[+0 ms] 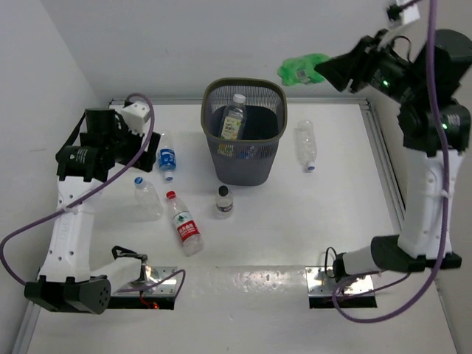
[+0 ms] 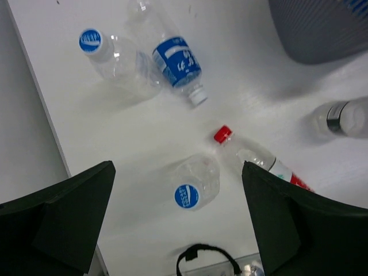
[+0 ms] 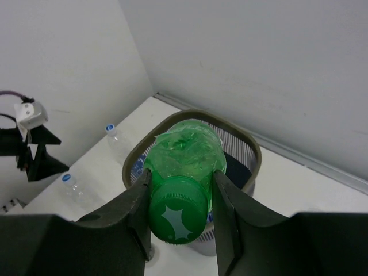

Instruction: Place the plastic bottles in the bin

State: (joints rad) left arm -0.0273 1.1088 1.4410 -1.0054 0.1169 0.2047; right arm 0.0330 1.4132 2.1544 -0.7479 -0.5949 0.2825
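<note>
Plastic bottles: eight are counted with certainty. Six are logged on the table (image 1: 332,221): a clear blue-capped bottle (image 2: 196,183), a second blue-capped bottle (image 2: 118,57), one blue-labelled bottle (image 1: 167,157), one red-white-labelled bottle (image 1: 184,226), one black-capped bottle (image 1: 224,203) and one clear bottle at the right (image 1: 307,142). One green bottle (image 1: 301,68) is recorded off the table. One yellow-green-labelled bottle (image 1: 233,119) is recorded inside the bin (image 1: 243,171); any others beneath it cannot be counted. Bins: one. Arms: two are noted, the left arm (image 1: 70,221) and the right arm (image 1: 424,184). Grippers: two, the left gripper (image 2: 177,172) and the right gripper (image 3: 181,184).
</note>
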